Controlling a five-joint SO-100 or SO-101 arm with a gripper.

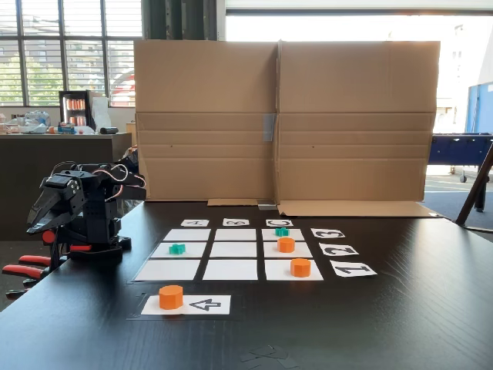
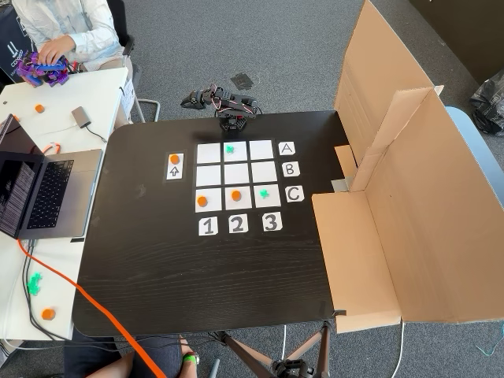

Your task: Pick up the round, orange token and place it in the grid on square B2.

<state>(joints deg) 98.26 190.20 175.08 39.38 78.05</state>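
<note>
Bench (image 1: 400,324): black; arm folded at its edge, well apart from the token.
Grid (image 1: 229,252): centre cell B2 (image 1: 235,250) bare; we go there.
Token (image 1: 170,297): orange, on arrow sheet (image 1: 206,305); we descend straight, grip its sides.
Fingers: can't tell if spread.

The folded black robot arm (image 1: 81,206) sits at the left edge of the dark tabletop (image 1: 370,324) in a fixed view, and its hand is tucked into the dark body, so whether its fingers are parted cannot be told. In a fixed view from above the arm (image 2: 224,106) is too small to read. The tall brown cardboard screen (image 1: 285,116) hides the tabletop's far edge. The small white letter labels (image 1: 236,222) beyond the grid are foreshortened and barely legible. The seated person (image 2: 67,31) is cut off by the top edge.
</note>
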